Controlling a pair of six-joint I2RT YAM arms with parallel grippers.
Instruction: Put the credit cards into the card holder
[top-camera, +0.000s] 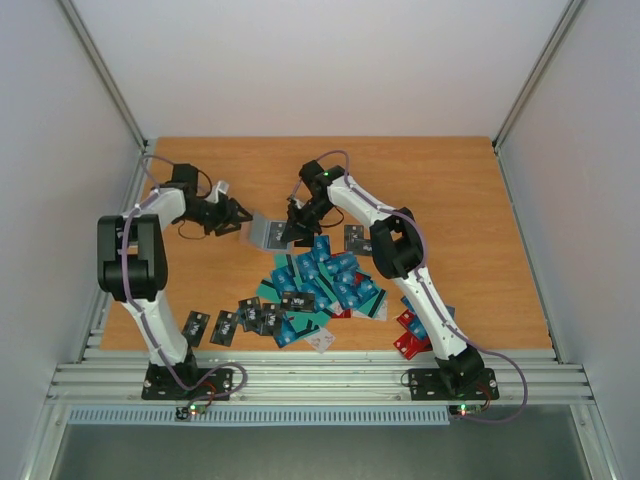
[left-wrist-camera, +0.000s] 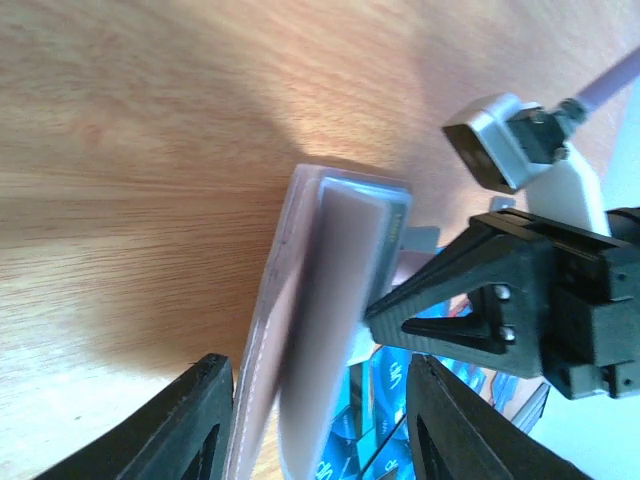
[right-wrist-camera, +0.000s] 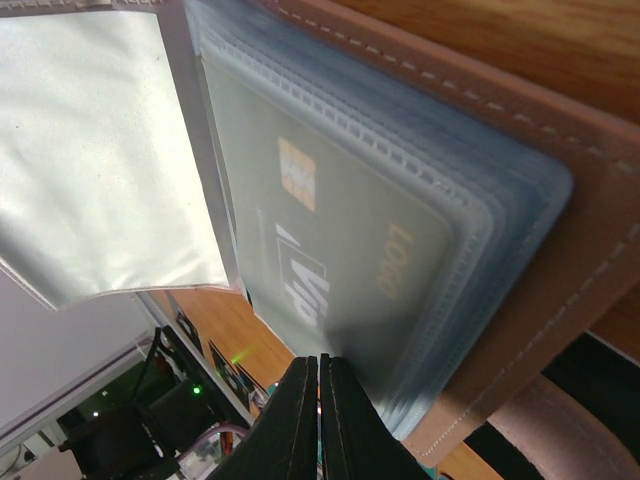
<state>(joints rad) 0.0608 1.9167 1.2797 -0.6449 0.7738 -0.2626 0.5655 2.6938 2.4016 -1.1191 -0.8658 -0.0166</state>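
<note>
My overhead view is evenly lit and sharp, with soft light from above and just faint shadows on the table (top-camera: 480, 200). Left wrist camera is rougher: the card holder (left-wrist-camera: 300, 330) smears into blur up close, my fingers (left-wrist-camera: 190, 420) are dark soft blobs, and a warm bright patch glares on the wood. Right wrist view sits so close that the clear sleeve (right-wrist-camera: 90, 150) washes out whitish and the card (right-wrist-camera: 340, 250) under plastic looks hazy.

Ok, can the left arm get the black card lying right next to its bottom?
Probably not right now. The black card lies bare, with nothing covering it, but the left gripper is up at the card holder, which sits between its fingers.
</note>
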